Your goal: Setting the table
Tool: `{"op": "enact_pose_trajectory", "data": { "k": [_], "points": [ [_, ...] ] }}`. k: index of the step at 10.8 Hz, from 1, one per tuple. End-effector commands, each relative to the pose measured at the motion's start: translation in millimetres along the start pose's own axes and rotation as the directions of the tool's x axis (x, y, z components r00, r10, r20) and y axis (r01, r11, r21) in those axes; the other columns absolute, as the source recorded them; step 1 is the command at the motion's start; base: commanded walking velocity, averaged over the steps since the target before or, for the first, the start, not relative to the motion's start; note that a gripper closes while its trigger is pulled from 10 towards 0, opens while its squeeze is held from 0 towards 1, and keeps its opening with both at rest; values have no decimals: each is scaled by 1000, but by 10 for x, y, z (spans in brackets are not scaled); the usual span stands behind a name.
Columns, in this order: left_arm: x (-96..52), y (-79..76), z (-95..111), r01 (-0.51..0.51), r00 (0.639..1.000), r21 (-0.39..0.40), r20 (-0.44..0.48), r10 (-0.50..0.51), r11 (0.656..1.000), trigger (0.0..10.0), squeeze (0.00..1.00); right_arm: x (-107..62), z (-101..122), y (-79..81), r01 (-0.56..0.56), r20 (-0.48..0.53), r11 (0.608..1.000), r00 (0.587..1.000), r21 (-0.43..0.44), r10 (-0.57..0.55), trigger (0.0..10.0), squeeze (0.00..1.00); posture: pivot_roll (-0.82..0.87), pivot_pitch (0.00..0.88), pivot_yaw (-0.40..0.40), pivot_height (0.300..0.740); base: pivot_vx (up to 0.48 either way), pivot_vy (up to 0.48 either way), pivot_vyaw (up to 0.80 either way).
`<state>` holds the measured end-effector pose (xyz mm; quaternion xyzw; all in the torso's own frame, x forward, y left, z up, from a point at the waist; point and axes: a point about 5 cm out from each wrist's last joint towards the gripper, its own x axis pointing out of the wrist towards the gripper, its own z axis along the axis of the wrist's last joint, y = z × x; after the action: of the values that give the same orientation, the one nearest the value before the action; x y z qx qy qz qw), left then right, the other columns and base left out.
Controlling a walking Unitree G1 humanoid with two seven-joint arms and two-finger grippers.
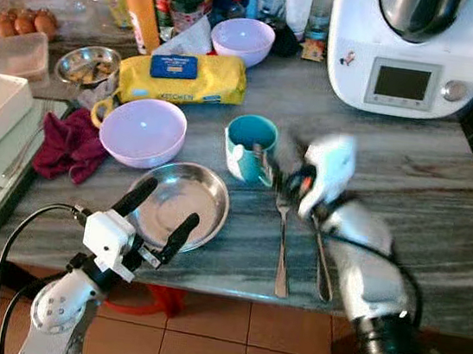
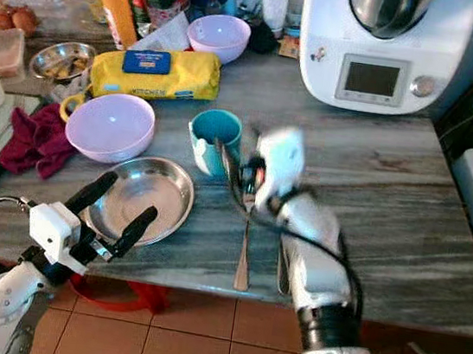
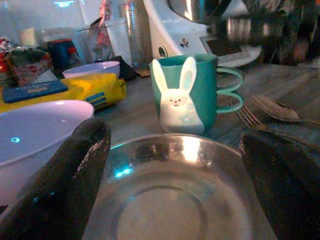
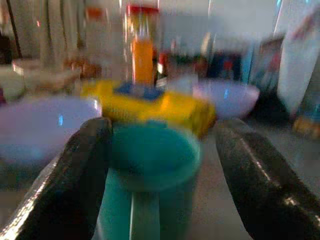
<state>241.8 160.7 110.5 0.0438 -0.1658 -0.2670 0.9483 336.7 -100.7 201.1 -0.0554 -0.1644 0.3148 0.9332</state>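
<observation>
Teal mug (image 3: 192,92) with white rabbit print. Lilac bowl (image 1: 142,131); second lilac bowl (image 1: 242,39) behind. Yellow pack (image 1: 182,78), blue label. Maroon cloth (image 1: 70,143). Silver plate (image 1: 185,201). Grey streaked counter (image 1: 426,193). Orange bottle (image 1: 141,13).

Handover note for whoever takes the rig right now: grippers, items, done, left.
Left gripper: open, empty, fingers either side of the near rim of the steel plate.
Right gripper: open, empty, blurred in the eye views, lined up on the teal mug, handle toward it.
Fork and spoon lie side by side right of the plate.
Lilac bowl sits behind the plate, a second bowl further back.
Done: plate and cutlery look laid.
Left: probably the mug, maybe the bowl.
</observation>
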Motion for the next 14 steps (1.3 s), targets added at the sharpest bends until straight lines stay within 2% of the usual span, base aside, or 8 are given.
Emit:
{"op": "enact_pose_trajectory", "data": {
  "k": [1,4,6,7,8,9,13,14],
  "points": [
    [-33,18,-17,2,1000,10,-14,-2,1000,10000,0,46,147,32,-4,53,1000,999,3,3,10000,1000,-66,156,73,740,0,0,0],
    [50,23,84,-7,1000,17,23,7,1000,10000,0,71,556,103,9,190,999,982,-31,-3,10000,1000,-69,152,73,740,0,0,0],
    [140,65,233,-39,997,22,69,38,999,10000,0,-27,640,165,33,224,993,974,-110,-7,10000,1000,-67,149,65,740,0,0,0],
    [168,81,274,-70,994,32,83,67,997,10000,0,-132,530,251,18,187,988,982,-154,11,10000,1000,-68,145,62,740,0,0,0],
    [209,144,315,-161,983,57,95,155,985,10000,0,-277,391,346,7,138,984,990,-181,19,10000,1000,-70,140,61,740,0,0,0],
    [254,211,330,-244,967,74,97,236,967,10000,0,-350,333,379,16,108,984,994,-179,3,10000,1000,-77,137,60,740,0,0,0],
    [367,268,416,-356,931,89,119,345,930,10000,0,-381,314,422,60,97,973,995,-223,-39,10000,1000,-83,127,61,740,0,0,800],
    [369,287,412,-377,923,96,117,366,921,10000,0,-373,327,436,49,102,971,994,-236,-26,10000,831,-82,127,60,740,0,0,800]
  ]
}}
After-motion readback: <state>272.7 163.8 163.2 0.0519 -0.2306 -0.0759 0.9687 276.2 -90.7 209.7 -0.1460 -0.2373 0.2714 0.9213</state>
